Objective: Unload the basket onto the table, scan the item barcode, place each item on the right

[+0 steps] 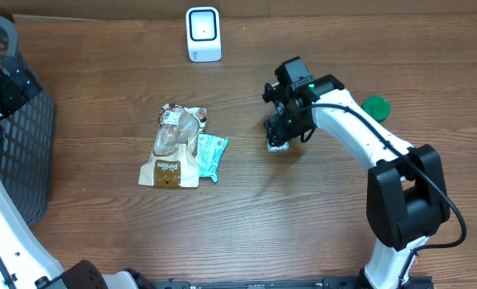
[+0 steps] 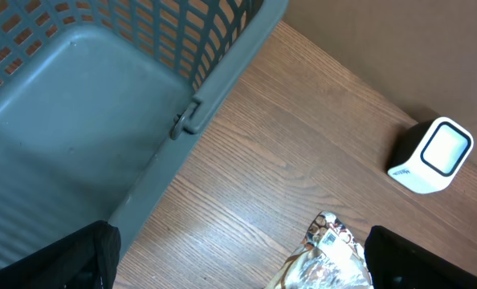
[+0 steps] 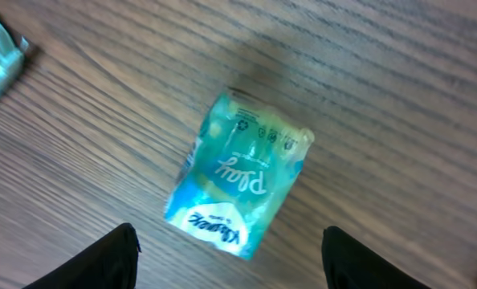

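Right pincer point(image 3: 230, 261) open, empty | tissue pack point(image 3: 238, 181) flat, long axis diagonal

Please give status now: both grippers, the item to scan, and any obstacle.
Left gripper open, empty, near basket. Right gripper open above teal pack, which lies on table, not held. Scanner far from pack, path clear.

The overhead view looks straight down on the whole table point(image 1: 246, 201). The left wrist view looks down at a slant from beside the basket point(image 2: 78, 96) toward the scanner point(image 2: 431, 155), both shared with overhead. The right wrist view looks down from close above a tissue pack point(image 3: 238, 181), barely visible from overhead.
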Controlling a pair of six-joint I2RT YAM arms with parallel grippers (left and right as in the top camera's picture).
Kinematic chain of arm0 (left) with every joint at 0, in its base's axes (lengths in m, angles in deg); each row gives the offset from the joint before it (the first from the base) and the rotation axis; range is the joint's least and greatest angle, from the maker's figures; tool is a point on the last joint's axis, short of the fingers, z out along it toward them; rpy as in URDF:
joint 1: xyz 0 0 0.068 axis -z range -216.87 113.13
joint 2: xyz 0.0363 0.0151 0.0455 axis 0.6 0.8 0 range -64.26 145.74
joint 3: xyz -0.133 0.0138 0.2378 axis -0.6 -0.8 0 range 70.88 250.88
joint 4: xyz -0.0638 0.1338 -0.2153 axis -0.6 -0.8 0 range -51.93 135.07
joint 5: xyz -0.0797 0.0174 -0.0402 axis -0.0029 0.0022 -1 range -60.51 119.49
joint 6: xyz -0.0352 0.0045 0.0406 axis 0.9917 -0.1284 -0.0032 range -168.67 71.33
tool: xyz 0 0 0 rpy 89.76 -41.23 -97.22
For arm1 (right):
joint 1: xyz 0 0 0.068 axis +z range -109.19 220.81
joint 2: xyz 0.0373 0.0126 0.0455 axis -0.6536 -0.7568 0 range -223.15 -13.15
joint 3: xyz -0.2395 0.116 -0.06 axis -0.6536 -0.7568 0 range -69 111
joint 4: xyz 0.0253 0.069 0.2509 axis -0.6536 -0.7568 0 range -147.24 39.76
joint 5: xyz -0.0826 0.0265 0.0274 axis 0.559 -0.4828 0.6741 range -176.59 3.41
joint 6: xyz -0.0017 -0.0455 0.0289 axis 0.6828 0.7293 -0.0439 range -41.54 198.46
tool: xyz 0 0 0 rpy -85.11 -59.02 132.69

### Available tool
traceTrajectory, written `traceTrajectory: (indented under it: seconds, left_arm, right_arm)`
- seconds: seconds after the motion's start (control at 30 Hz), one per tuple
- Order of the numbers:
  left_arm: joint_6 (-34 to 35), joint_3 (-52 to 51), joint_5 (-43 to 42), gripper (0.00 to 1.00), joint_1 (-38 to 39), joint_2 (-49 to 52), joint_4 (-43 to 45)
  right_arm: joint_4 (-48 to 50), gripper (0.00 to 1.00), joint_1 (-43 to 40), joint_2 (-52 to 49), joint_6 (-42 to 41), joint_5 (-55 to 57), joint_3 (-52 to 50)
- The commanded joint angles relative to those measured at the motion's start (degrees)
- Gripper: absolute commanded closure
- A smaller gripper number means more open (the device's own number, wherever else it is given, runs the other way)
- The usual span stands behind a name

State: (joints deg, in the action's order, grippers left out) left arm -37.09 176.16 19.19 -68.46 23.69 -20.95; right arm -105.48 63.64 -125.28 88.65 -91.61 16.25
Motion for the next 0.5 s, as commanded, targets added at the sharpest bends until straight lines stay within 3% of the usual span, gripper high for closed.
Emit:
traceTrajectory:
  seconds: [0.0,0.1,0.23,0.3,0.4,0.47]
  left_arm:
    - [-1.1,0.2,0.2,0.00,0.1,-0.2,0.2]
    - [-1.1,0.2,0.2,0.00,0.1,-0.2,0.2]
    - [-1.1,0.2,0.2,0.00,0.1,-0.2,0.2]
    - [-1.1,0.2,0.2,0.01,0.1,-0.2,0.2]
    - [-1.1,0.2,0.2,0.01,0.1,-0.2,0.2]
    - [-1.1,0.2,0.2,0.01,0.1,-0.2,0.2]
  right_arm:
    - [-2.3,0.26,-1.4,0.8,-11.1,-3.8,3.1]
    - [-4.7,0.23,-2.7,0.8,-21.3,-9.8,2.8]
    - [-2.2,0.31,-2.9,0.8,-32.1,-11.4,-1.5]
    - [0.9,0.38,-3.0,0.8,-36.1,-9.5,-3.9]
    - [7.1,0.56,-3.3,0.8,-39.6,-6.9,-8.3]
    - [8.5,0.59,-3.6,0.8,-40.2,-6.6,-9.5]
